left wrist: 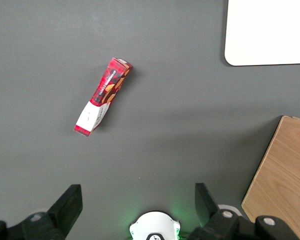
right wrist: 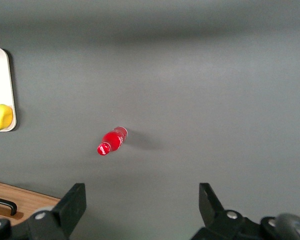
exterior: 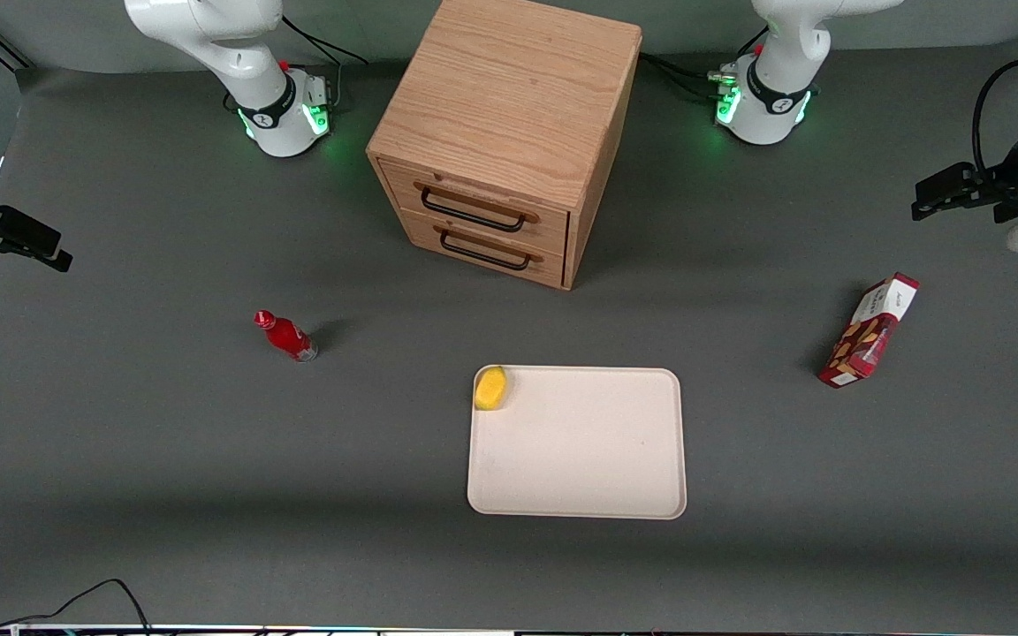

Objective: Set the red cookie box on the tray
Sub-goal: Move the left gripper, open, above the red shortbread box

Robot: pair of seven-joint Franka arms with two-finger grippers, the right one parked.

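The red cookie box [exterior: 869, 331] lies on the gray table [exterior: 164, 442], well apart from the tray [exterior: 580, 459], toward the working arm's end. The gripper [left wrist: 137, 202] hangs high above the box, its two fingers spread wide and holding nothing. A yellow thing [exterior: 491, 388], maybe a lemon, sits in one tray corner.

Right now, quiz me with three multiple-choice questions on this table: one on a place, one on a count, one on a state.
1. Where is the red cookie box?
A. on the tray
B. on the table, toward the working arm's end
C. in a drawer

2. How many drawers does the wooden cabinet show?
A. one
B. two
C. three

3. The gripper, above the table near the box, is:
A. open, empty
B. shut on the box
C. shut on the bottle

Answers: B, it lies apart from the tray; B, two handles; A, fingers spread.
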